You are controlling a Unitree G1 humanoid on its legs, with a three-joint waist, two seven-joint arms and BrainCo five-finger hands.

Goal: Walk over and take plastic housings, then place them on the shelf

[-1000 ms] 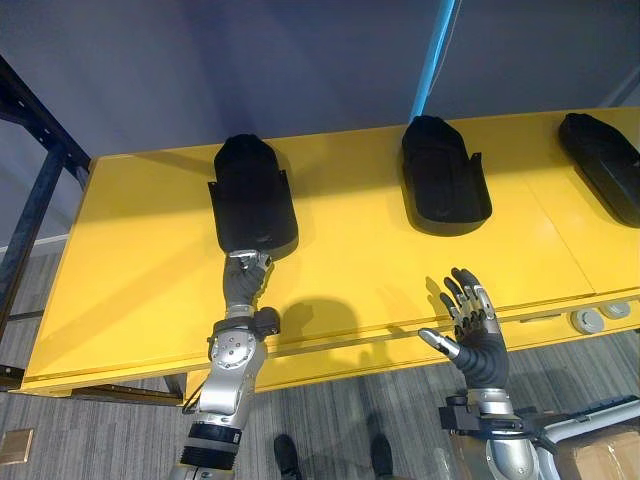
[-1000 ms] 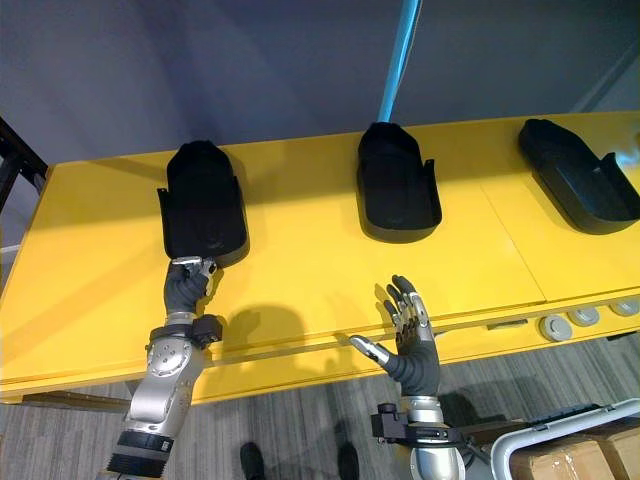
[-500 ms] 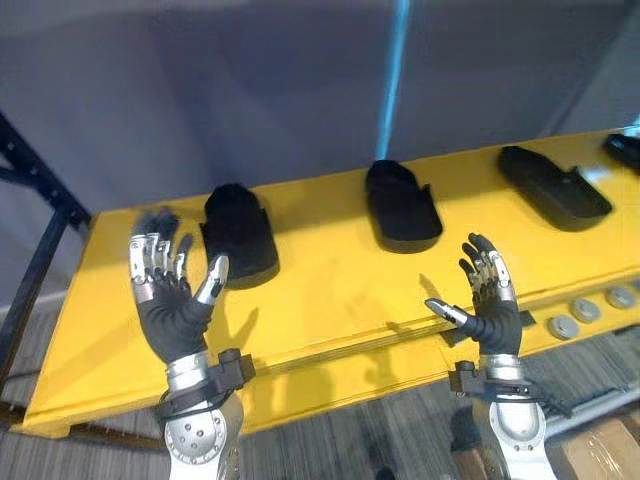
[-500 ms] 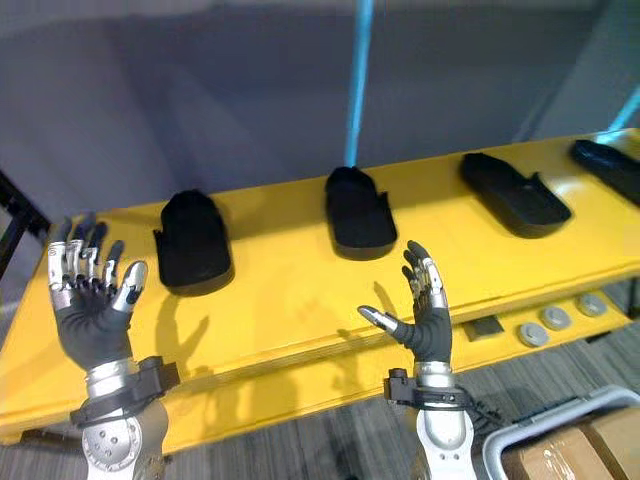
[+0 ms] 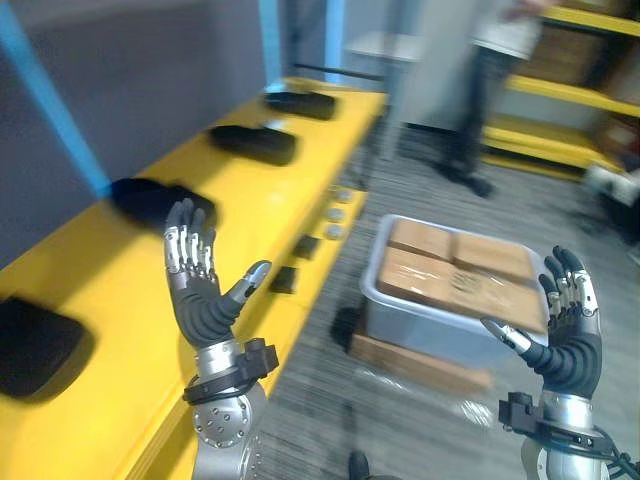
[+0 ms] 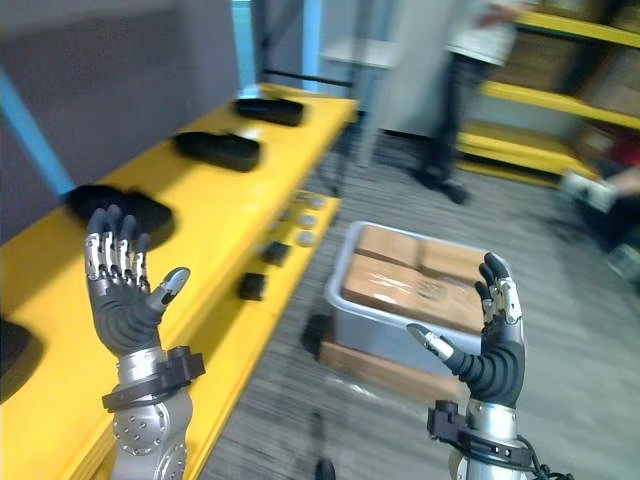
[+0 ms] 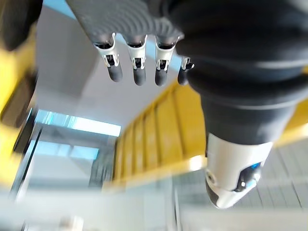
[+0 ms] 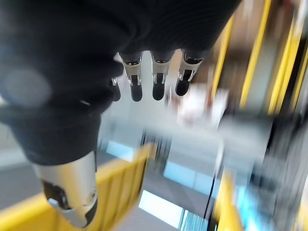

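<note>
Black moulded plastic housings [image 5: 252, 144] line the long yellow shelf [image 5: 110, 285]; left hand [image 5: 203, 305] and right hand [image 5: 568, 350] upright, fingers spread, holding nothing.

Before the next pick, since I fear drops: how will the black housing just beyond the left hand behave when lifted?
The black housing looks like a moulded shell, so probably stiff and light for its size. Its smooth dark surface may be slippery. It lies low and flat on the yellow table, so pushed it should slide, not roll.
</note>
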